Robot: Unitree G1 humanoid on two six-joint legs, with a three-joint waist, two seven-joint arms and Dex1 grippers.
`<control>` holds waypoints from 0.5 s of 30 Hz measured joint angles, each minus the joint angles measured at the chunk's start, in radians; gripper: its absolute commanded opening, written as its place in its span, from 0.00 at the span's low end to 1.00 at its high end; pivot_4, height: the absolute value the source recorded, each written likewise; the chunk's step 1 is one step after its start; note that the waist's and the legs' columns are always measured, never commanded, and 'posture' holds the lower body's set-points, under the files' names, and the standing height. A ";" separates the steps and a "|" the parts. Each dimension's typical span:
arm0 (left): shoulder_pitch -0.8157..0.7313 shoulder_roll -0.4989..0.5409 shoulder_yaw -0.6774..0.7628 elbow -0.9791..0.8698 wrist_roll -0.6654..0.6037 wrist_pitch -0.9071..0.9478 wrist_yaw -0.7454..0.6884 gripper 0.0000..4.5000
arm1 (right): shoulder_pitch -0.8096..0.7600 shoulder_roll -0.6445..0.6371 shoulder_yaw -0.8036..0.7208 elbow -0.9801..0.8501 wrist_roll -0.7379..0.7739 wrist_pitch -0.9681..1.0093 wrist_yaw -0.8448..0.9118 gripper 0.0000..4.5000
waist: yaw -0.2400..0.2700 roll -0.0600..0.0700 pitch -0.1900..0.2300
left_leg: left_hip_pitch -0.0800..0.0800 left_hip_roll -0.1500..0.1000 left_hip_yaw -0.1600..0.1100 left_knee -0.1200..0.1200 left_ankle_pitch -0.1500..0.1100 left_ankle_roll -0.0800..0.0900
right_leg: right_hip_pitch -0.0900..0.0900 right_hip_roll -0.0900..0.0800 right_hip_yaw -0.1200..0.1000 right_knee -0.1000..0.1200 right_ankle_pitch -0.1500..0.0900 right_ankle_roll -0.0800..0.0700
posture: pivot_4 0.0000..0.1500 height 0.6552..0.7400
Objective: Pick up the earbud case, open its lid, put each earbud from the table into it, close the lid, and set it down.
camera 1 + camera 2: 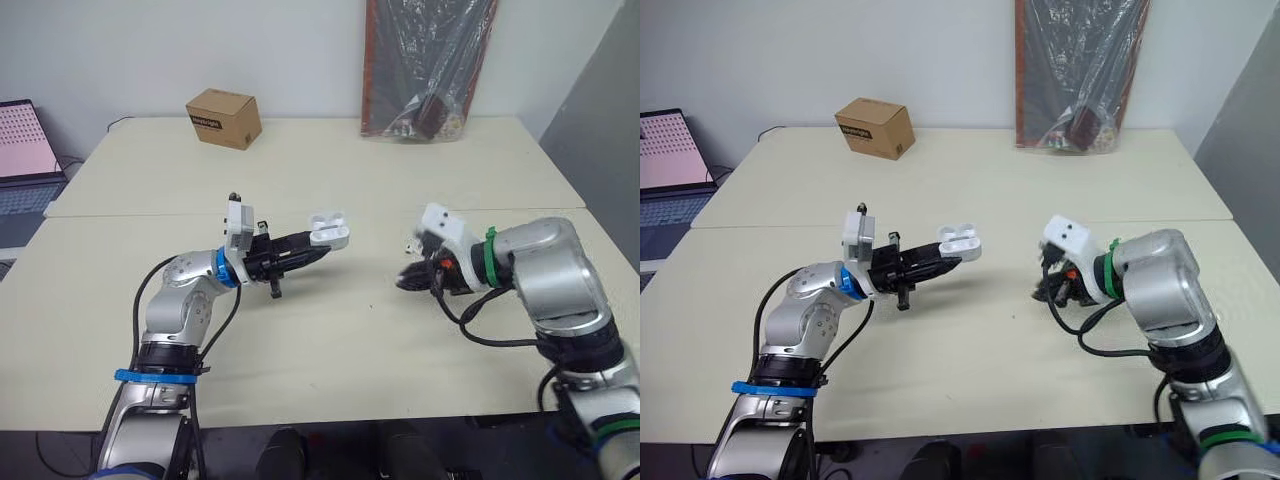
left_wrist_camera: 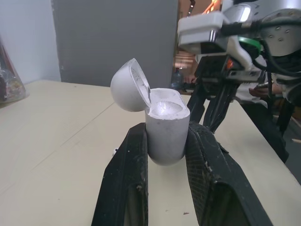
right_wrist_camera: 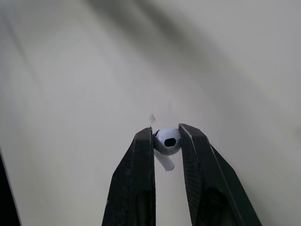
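Right gripper [image 3: 166, 133] pinches earbud [image 3: 168, 141], above table [image 1: 340, 385]; left gripper [image 2: 165, 131] clamps open case [image 2: 164, 143].

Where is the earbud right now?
Right wrist view: the earbud sits pinched in the right pincer, up above the table, to the right of the open case.

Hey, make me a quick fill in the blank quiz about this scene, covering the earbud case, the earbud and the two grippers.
1. The left gripper clamps the small white plastic earbud case between its two ____ fingers.
2. The case's rounded lid is ____.
3. The other gripper, on the robot's ____ arm, pinches a small white earbud.

Missing words: black; open; right.
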 measured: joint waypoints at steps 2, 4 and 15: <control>-0.012 -0.010 0.000 0.024 0.008 -0.018 0.004 0.16 | 0.006 0.103 -0.118 -0.090 0.034 0.074 -0.079 0.09 | 0.000 0.000 0.000 | 0.000 0.000 0.000 0.000 0.000 0.000 | 0.000 0.000 0.000 0.000 0.000 0.000 | 1.00 1.00; -0.021 -0.020 0.000 0.028 0.013 -0.034 0.008 0.16 | 0.009 0.181 -0.181 -0.147 0.073 0.108 -0.144 0.09 | 0.000 0.000 0.000 | 0.000 0.000 0.000 -0.001 0.000 0.000 | 0.000 0.000 0.000 0.000 0.000 0.000 | 1.00 1.00; -0.067 -0.064 -0.002 0.094 0.053 -0.101 0.050 0.16 | -0.128 0.538 -0.296 -0.145 0.159 0.115 -0.554 0.09 | -0.004 0.001 0.000 | 0.001 0.000 0.000 -0.001 0.000 0.000 | -0.001 0.000 0.000 0.002 0.000 0.000 | 1.00 1.00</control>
